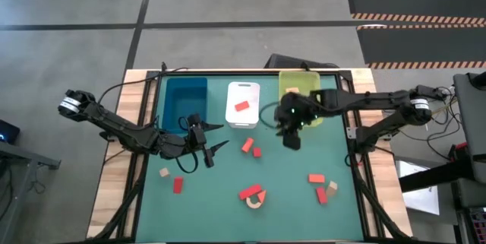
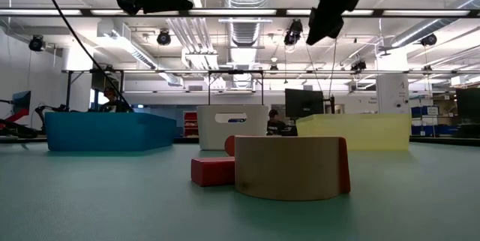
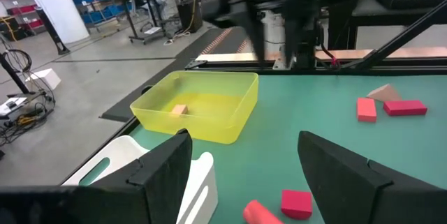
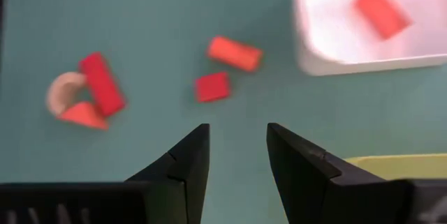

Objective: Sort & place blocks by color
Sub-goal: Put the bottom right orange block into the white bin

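Right gripper [image 1: 291,131] sits centre frame in the high view, just below-left of the yellow-green rectangular tray [image 1: 310,83], fingers apart, nothing between them. Left gripper [image 1: 205,139] is left of centre, just below the blue rectangular tray [image 1: 185,86], fingers spread wide, empty.

Blocks:
- one red wooden brick [image 1: 242,106] in the white rectangular tray [image 1: 243,87], upper centre
- one plain tan wooden block [image 1: 292,90] in the yellow-green tray
- red cylinder [image 1: 247,145] and small red cube [image 1: 257,152] on the green table mat [image 1: 228,213], centre, just beside each other
- tan curved arch piece [image 1: 254,201] at lower centre with red pieces [image 1: 250,192] touching it
- tan cube [image 1: 164,172] and red block [image 1: 178,185] at lower left
- red brick [image 1: 316,178], red block [image 1: 322,195] and tan block [image 1: 332,188] at lower right

Low view: the arch fills centre frame, a red brick [image 2: 212,171] touching its left side.
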You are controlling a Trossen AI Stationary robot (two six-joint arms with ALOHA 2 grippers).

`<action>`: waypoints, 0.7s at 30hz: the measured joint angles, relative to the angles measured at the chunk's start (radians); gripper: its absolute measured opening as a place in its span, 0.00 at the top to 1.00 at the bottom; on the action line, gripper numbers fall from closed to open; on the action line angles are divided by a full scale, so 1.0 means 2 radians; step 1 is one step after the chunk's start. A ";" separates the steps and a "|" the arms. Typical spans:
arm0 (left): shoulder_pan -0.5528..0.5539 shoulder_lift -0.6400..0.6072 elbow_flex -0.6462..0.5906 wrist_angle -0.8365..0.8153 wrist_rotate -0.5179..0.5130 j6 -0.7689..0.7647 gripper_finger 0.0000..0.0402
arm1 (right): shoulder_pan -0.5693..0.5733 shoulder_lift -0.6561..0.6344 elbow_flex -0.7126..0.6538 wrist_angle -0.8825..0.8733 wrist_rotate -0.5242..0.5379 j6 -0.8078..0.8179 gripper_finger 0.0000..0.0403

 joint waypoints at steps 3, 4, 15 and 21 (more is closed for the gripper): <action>0.000 0.000 0.000 0.000 0.000 0.000 0.39 | 0.034 0.002 0.000 -0.008 0.000 0.035 0.67; 0.000 0.000 0.000 0.000 0.000 0.000 0.39 | 0.045 0.004 0.000 -0.010 0.000 0.046 0.67; 0.000 0.000 0.000 0.000 0.000 0.001 0.39 | 0.146 0.028 -0.002 -0.021 0.019 0.126 0.67; 0.000 0.000 0.000 0.000 0.000 0.001 0.39 | 0.190 0.036 -0.032 -0.019 0.041 0.150 0.67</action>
